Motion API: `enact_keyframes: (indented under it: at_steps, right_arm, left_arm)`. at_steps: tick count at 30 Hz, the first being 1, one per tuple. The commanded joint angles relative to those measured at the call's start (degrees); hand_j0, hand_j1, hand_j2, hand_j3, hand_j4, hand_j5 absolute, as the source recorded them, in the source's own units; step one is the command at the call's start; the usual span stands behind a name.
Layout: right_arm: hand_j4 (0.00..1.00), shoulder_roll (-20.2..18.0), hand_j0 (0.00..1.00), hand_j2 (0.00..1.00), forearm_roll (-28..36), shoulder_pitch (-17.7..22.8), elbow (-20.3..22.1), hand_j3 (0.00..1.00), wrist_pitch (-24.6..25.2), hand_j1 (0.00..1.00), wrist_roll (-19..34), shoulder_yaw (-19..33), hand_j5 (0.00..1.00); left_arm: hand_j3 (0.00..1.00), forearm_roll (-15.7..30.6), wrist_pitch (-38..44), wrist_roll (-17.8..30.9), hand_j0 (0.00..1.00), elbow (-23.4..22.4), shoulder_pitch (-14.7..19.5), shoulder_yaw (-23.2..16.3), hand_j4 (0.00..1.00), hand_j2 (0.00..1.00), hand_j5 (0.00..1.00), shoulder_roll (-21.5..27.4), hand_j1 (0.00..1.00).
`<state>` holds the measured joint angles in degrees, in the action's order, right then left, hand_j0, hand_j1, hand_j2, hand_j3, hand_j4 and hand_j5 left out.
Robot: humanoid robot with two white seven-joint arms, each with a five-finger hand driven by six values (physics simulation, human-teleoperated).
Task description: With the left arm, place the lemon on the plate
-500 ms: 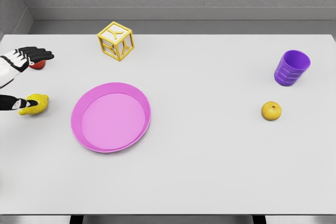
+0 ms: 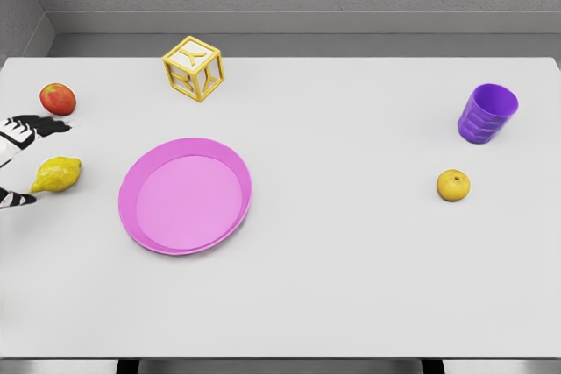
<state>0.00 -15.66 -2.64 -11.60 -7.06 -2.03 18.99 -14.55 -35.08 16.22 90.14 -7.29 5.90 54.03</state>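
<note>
The lemon [image 2: 57, 174] lies on the white counter [image 2: 351, 286] near its left edge, just left of the pink plate [image 2: 186, 196] and apart from it. The left robot hand [image 2: 22, 159] shows only partly at the left border: black-tipped fingers [image 2: 44, 125] reach in above the lemon, and another black tip sits lower at the edge, below and left of the fruit. The fingers are spread around the lemon with a gap on each side, holding nothing. A red apple [image 2: 58, 98] rests behind the fingers, farther back on the counter. A yellow open-frame cube [image 2: 194, 68] stands at the back, beyond the plate. On the right side, well apart from all this, a purple ribbed cup [image 2: 487, 113] stands upright, and a small yellow-orange fruit [image 2: 453, 185] sits in front of it.
</note>
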Motion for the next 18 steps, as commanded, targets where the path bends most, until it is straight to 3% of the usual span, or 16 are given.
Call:
enact_keyframes:
  at_steps: [1,3,5,10,14,17,18]
  right_arm:
    - [1.0,0.0,1.0,1.0,0.0,0.0,0.0,1.0,0.0,1.0,0.0,0.0,1.0]
    - [1.0,0.0,1.0,1.0,0.0,0.0,0.0,1.0,-0.1,1.0,0.0,0.0,1.0]
    - [1.0,0.0,1.0,1.0,0.0,0.0,0.0,1.0,-0.1,1.0,0.0,0.0,1.0]
    - [1.0,0.0,1.0,1.0,0.0,0.0,0.0,1.0,0.0,1.0,0.0,0.0,1.0]
    - [1.0,0.0,1.0,1.0,0.0,0.0,0.0,1.0,-0.1,1.0,0.0,0.0,1.0]
    - [1.0,0.0,1.0,1.0,0.0,0.0,0.0,1.0,0.0,1.0,0.0,0.0,1.0]
    - [1.0,0.0,1.0,1.0,0.0,0.0,0.0,1.0,0.0,1.0,0.0,0.0,1.0]
  left_arm:
    - [1.0,0.1,0.1,0.3,1.0,-3.1,0.0,-0.2,1.0,1.0,1.0,0.5,1.0]
    - [1.0,0.2,0.1,0.4,1.0,-4.7,0.0,-1.1,1.0,1.0,1.0,0.5,1.0]
    - [1.0,0.7,0.1,0.4,1.0,-4.6,1.0,-6.0,1.0,1.0,1.0,-0.1,1.0]
    - [1.0,0.1,0.1,1.0,1.0,-4.7,1.3,-6.5,1.0,1.0,1.0,-0.1,1.0]
    - [1.0,0.1,0.1,1.8,1.0,-10.7,5.4,-6.9,1.0,1.0,1.0,-0.3,1.0]
    - [1.0,0.3,0.1,1.7,1.0,-12.9,11.2,-14.1,1.0,1.0,1.0,-0.3,1.0]
    - [1.0,0.3,0.1,1.7,1.0,-12.9,11.3,-14.2,1.0,1.0,1.0,-0.3,1.0]
